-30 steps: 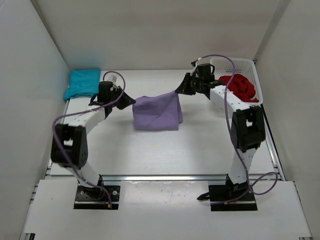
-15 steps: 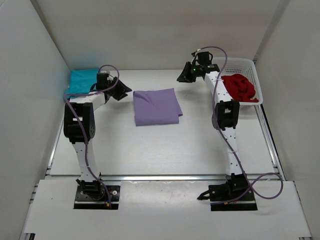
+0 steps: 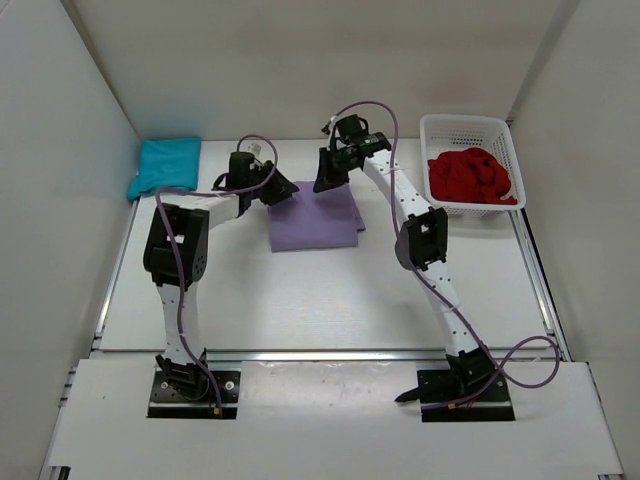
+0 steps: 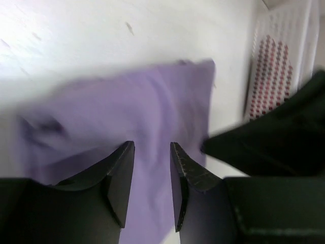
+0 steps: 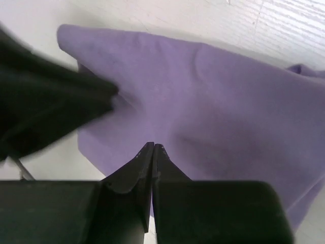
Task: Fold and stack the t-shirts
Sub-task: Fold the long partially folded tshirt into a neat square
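Observation:
The lavender t-shirt (image 3: 312, 222) lies folded flat in the middle of the table. My left gripper (image 3: 284, 191) hangs over its far left corner, jaws open, only purple cloth (image 4: 127, 107) showing below the gap (image 4: 152, 148). Over the shirt's far edge my right gripper (image 3: 325, 181) is shut, its fingertips (image 5: 153, 146) together above the purple cloth (image 5: 218, 112) with nothing between them. The two grippers are close, each appearing as a dark blur in the other's wrist view. A folded teal t-shirt (image 3: 165, 166) sits at the far left. The red t-shirt (image 3: 470, 177) lies crumpled in the basket.
The white lattice basket (image 3: 466, 128) stands at the far right; its wall (image 4: 284, 56) also shows in the left wrist view. White walls close in the table on the left, back and right. Purple cables loop from both arms.
A second ago both grippers held the lavender shirt's raised edge; they let go and it dropped flat. Since then both have swung inward over its far edge, and the right gripper has shut.

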